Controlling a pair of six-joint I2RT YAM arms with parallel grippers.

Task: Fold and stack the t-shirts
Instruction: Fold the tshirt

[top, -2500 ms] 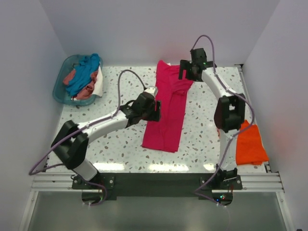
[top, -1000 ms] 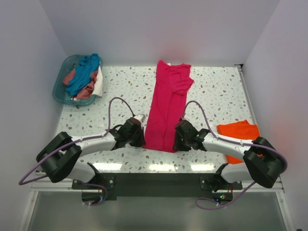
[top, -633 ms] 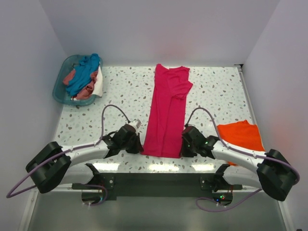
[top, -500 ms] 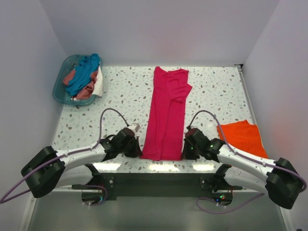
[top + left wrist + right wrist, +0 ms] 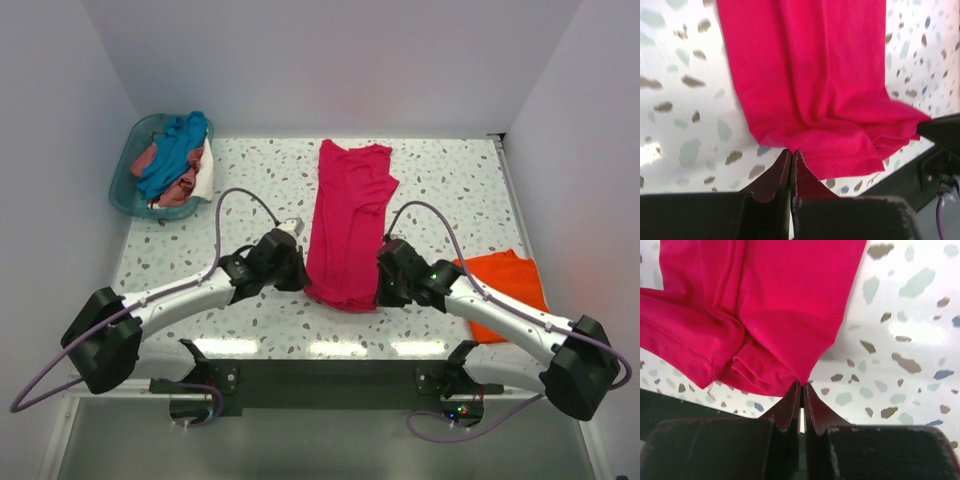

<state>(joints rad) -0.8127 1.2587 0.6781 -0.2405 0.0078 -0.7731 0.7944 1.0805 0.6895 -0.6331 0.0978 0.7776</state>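
Claws (image 5: 298, 272) (image 5: 380, 285) are both pinching the pink tee's (image 5: 345, 215) hem corners, so you're carrying it toward 12 o'clock, halving it.

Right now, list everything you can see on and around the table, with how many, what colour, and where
magenta t-shirt: one, magenta-pink, folded into a long strip down the table's middle, near hem lifted and bunched.
orange t-shirt: one, orange, flat at the near right edge.
basin: one, translucent teal, far left corner.
clothes in the basin: a heap, teal, salmon and white; count unclear.
table: one, white with grey speckles.
left gripper: one, black, shut on the magenta t-shirt's near left hem corner.
right gripper: one, black, shut on the near right hem corner.
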